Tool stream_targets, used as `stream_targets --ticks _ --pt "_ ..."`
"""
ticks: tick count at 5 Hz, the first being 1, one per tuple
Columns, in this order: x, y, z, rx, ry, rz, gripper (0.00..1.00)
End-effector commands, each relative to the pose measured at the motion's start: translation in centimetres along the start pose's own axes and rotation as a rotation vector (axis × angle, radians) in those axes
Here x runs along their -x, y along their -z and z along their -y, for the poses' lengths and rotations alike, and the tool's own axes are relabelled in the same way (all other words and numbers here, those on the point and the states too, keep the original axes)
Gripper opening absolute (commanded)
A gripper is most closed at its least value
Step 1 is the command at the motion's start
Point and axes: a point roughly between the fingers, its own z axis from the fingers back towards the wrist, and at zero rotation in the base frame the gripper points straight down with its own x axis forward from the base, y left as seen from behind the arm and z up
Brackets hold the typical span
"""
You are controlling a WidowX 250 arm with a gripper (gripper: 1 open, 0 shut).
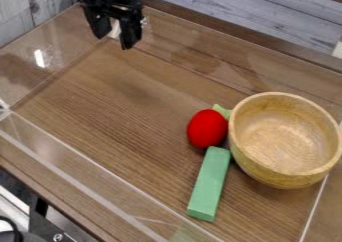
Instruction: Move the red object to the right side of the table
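The red object (206, 128), a small strawberry toy with a pale green top, rests on the wood-grain table (120, 106) right against the left wall of the wooden bowl. My gripper (114, 26) hangs far off at the upper left, pointing down. Its dark fingers (130, 32) stand apart with nothing between them, so it is open and empty. A wide stretch of bare tabletop lies between gripper and strawberry.
A wooden bowl (285, 138) sits at the right, empty inside. A flat green block (210, 182) lies just below the strawberry, angled toward the front edge. Low clear acrylic walls (94, 176) edge the table.
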Motion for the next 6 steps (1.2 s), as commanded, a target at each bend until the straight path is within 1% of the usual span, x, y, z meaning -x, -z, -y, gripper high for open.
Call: stream_targets --ticks 1,2,4,5,6 --pt "-1.7 -1.5 -1.0 -0.044 -0.057 0.056 1.00" --pt "-2.4 -1.5 -1.2 -0.055 -0.101 0.061 1.00" --pt "-3.0 -2.3 -1.9 -0.063 -0.035 0.063 1.00" --pt "-1.5 -1.5 -1.5 -0.055 0.035 0.064 1.00" --pt "-0.4 -1.2 -1.4 -0.054 0.085 0.079 1.00"
